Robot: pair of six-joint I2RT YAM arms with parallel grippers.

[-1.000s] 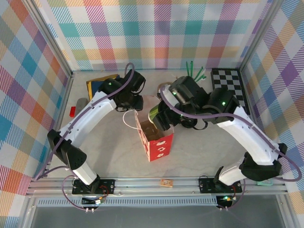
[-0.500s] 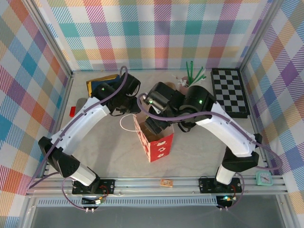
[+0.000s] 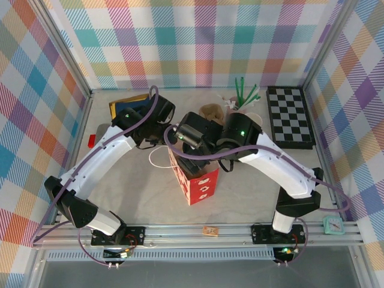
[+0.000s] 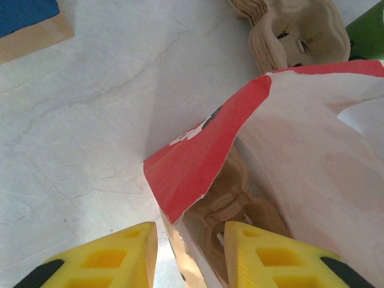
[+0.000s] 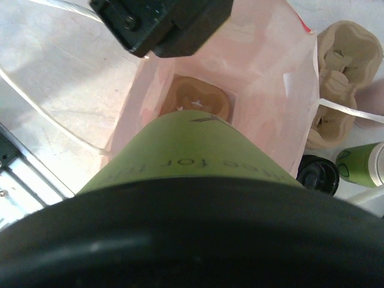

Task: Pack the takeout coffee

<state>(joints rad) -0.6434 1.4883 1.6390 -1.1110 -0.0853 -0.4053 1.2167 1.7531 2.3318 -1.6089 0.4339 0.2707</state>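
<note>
The takeout coffee (image 5: pixel 192 174), a green cup with a black lid (image 5: pixel 180 246), hangs tilted right above the open mouth of the red paper bag (image 5: pixel 273 78). My right gripper (image 3: pixel 189 140) is shut on it, and its fingers are hidden behind the cup. A brown cup carrier (image 5: pixel 195 99) lies at the bag's bottom. My left gripper (image 4: pixel 189 231) straddles the bag's (image 4: pixel 198 150) far left rim. Its yellow fingers (image 4: pixel 264 246) stand apart, one inside and one outside, with gaps to the paper. From above, the bag (image 3: pixel 201 186) stands mid-table with both grippers at its far rim.
A stack of spare carriers (image 5: pixel 345 66) lies just past the bag, with a loose black lid (image 5: pixel 317 174) and a lidless green cup (image 5: pixel 360 165) beside it. A chessboard (image 3: pixel 290 117) is at the back right, a blue book (image 3: pixel 126 105) back left, green straws (image 3: pixel 246 93) behind.
My right arm has shifted slightly left and down, keeping the cup over the bag's mouth. The left arm has drawn back slightly to the left, staying at the bag's rim.
</note>
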